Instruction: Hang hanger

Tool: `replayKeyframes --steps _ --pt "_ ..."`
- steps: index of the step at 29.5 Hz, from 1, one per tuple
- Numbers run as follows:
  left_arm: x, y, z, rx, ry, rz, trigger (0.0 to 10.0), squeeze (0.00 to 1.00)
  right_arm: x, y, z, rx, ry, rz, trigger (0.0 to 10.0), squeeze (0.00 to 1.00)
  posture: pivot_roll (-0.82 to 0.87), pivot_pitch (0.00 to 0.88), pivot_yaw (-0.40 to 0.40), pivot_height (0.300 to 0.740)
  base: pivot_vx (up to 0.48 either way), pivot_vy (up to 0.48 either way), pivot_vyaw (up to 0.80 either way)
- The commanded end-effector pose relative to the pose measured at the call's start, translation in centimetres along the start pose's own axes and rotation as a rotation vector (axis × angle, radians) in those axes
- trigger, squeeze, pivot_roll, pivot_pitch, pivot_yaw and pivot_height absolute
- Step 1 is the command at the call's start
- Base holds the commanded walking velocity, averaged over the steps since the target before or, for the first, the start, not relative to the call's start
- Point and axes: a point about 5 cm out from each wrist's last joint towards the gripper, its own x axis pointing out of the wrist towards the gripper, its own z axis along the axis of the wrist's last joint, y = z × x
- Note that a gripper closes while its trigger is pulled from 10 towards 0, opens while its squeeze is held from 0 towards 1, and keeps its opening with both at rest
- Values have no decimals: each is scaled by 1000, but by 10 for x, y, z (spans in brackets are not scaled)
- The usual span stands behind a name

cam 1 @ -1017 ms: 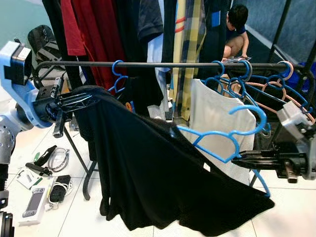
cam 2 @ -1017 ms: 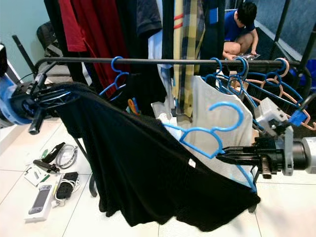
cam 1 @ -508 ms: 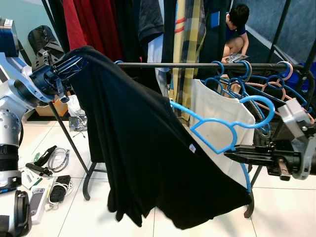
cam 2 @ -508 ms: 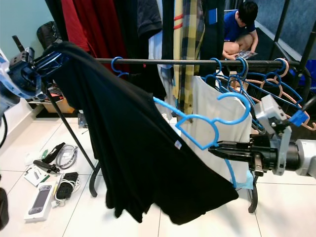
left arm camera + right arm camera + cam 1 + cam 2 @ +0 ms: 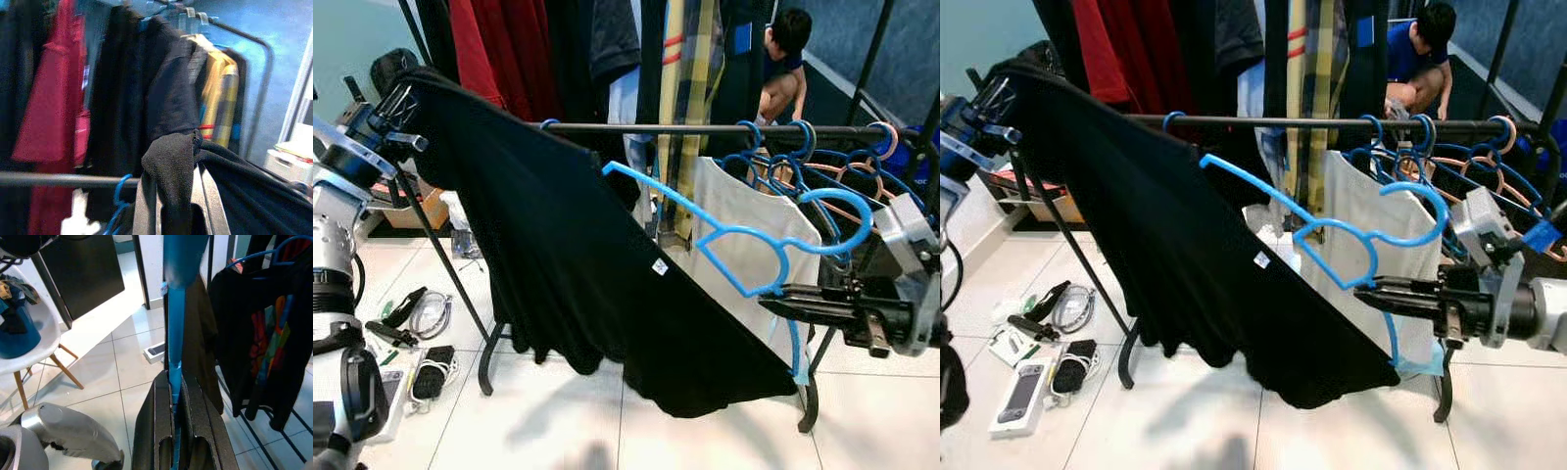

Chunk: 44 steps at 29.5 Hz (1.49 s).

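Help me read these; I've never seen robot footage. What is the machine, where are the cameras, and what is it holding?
A humanoid robot stands before a clothes rail. Two pictures come from cameras on its head, two from cameras on its wrists. Its right gripper is shut on a blue hanger just below the hook. Its left gripper is shut on a corner of a black garment and holds it high; the cloth stretches down to the hanger. Small devices and cables lie on the tiled floor. A person crouches behind the rail.

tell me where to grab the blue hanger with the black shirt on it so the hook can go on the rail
Grip the blue hanger low on its body under the hook, coming from the robot's right, as the right gripper does. That leaves the hook free above the fingers, facing the rail.
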Motion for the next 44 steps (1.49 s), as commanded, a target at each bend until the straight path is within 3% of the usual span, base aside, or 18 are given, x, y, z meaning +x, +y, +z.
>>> replayKeyframes --steps 1,3,5,8,12,13,15,16,21,25,32,33,34,35,36,38,39,44 --pt "-6 14 14 4 -84 111 0 0 -2 -1 -5 12 31 -28 0 0 -143 0 83 740 0 0 0" --pt "-7 14 6 -12 -67 132 0 0 -3 -2 -3 6 7 -42 0 0 -143 0 83 740 0 0 0" --pt "-6 1 -24 -68 5 95 0 0 -2 -7 9 -28 -102 -79 0 0 -142 0 85 740 0 0 0" --pt "-6 1 -24 -68 5 95 0 0 -2 -7 9 -28 -102 -79 0 0 -142 0 85 740 0 0 0" --pt "-5 -23 -56 -126 77 -8 0 0 0 -18 12 -55 -120 -170 0 0 -141 0 84 740 0 0 0" --pt "-6 -40 -70 -165 107 -100 0 0 1 -26 8 -54 -92 -234 0 0 -141 0 83 740 0 0 0" --pt "-6 -40 -70 -165 107 -100 0 0 1 -26 8 -54 -92 -234 0 0 -141 0 83 740 0 0 0" --pt "-7 -57 -78 -199 126 -192 0 0 2 -33 4 -45 -57 -291 0 0 -140 0 83 740 0 0 0" --pt "-9 -71 -83 -227 137 -276 0 0 5 -37 2 -46 -39 -325 0 0 -137 0 82 740 0 0 0" --pt "-15 -91 -94 -256 186 -393 235 0 12 -39 9 -60 -108 -334 0 0 -134 0 85 740 0 0 0" --pt "-14 -95 -108 -196 240 -363 118 0 18 -32 11 -70 -118 -263 0 0 -141 0 85 740 0 0 0" --pt "-13 -89 -112 -133 266 -305 2157 0 19 -28 6 -70 -77 -235 0 0 -139 0 84 740 0 0 0" --pt "-12 -82 -114 -97 281 -242 6824 0 20 -27 2 -69 -44 -222 0 0 -139 0 85 740 0 0 0" --pt "-12 -82 -114 -97 281 -242 6824 0 20 -27 2 -69 -44 -222 0 0 -139 0 85 740 0 0 0" --pt "-13 -77 -114 -74 293 -206 9412 0 20 -27 0 -69 -28 -218 0 0 -139 0 85 740 0 0 0" --pt "-13 -77 -114 -74 293 -206 9412 0 20 -27 0 -69 -28 -218 0 0 -139 0 85 740 0 0 0" --pt "-16 -73 -115 -64 310 -196 10000 1000 20 -26 0 -71 -26 -211 0 0 -141 0 87 740 0 0 0" --pt "-24 -72 -115 -44 355 -254 10000 1000 20 -23 3 -77 -35 -172 0 0 -140 0 85 740 0 0 0"
